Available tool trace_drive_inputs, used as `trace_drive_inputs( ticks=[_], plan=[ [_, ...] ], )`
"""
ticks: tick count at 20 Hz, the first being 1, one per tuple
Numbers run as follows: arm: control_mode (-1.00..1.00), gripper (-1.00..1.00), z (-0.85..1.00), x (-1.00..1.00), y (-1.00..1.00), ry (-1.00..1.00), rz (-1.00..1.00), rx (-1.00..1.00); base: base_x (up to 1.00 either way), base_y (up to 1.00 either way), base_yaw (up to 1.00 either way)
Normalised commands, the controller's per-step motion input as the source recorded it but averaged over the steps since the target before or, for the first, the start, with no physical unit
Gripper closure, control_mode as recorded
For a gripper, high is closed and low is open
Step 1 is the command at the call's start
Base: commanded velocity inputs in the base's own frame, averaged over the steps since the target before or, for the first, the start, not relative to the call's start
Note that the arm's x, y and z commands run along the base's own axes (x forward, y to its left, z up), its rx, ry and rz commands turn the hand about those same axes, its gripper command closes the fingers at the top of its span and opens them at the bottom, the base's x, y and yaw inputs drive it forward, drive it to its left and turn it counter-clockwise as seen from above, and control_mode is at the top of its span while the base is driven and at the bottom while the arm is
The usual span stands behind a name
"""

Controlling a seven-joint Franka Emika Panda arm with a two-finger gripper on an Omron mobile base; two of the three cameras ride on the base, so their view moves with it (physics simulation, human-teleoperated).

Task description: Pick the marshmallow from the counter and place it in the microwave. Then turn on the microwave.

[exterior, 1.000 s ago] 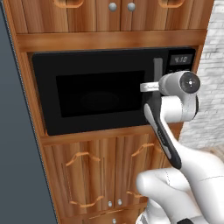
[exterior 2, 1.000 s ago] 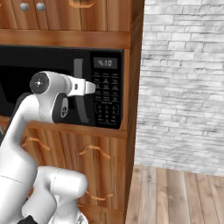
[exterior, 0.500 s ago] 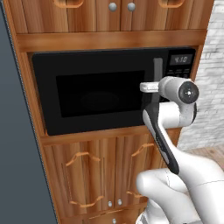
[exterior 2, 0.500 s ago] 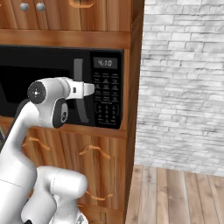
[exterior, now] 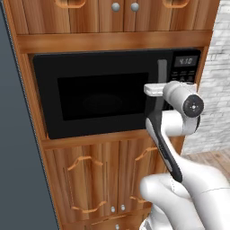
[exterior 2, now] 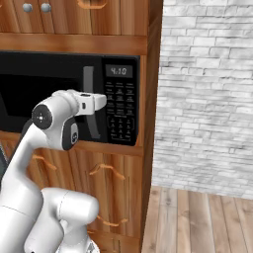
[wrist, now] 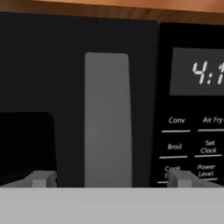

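In the left base view, the microwave (exterior: 117,92) sits in a wall of brown wood cupboards (exterior: 94,179), and its door is shut. The white arm (exterior: 173,134) comes up from the floor, bends, and points its hand at the grey handle (exterior: 162,72) on the right side of the door. The marshmallow cannot be seen here, so I cannot tell if it is inside the microwave or back on the counter. The window is too dark to look in.

In the right base view, the hand reaches flat toward the microwave (exterior 2: 54,94), with its tip right by the handle (exterior 2: 89,81). The keypad (exterior 2: 120,111) is just to the right of the handle, and the little clock (exterior 2: 118,71) glows above it. A white brick wall (exterior 2: 205,94) stands to the right of the microwave.

In the hand view, the gripper (wrist: 110,179) has its two fingers spread wide, one on each side of the handle (wrist: 108,118), and nothing is between them but the handle ahead. It holds nothing. I think the arm is getting ready to grab the handle or to press a button, so turning the microwave on is still left to do.
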Motion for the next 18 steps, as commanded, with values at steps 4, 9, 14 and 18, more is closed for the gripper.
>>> trace_drive_inputs(
  ticks=[4, 9, 14, 18],
  plan=[
    [-1.00, -1.00, 0.07, 0.04, 0.00, -0.13, 0.00, 0.00, 0.00, 0.00, 0.00],
    [-1.00, -1.00, 0.07, 0.14, 0.00, -0.09, 0.00, 0.01, 0.00, 0.00, 0.00],
    [-1.00, -1.00, 0.04, 0.23, 0.00, -0.04, 0.00, 0.02, 0.00, 0.00, 0.00],
    [-1.00, -1.00, 0.00, 0.27, 0.00, -0.01, 0.00, 0.02, 0.00, 0.00, 0.00]
  ],
)
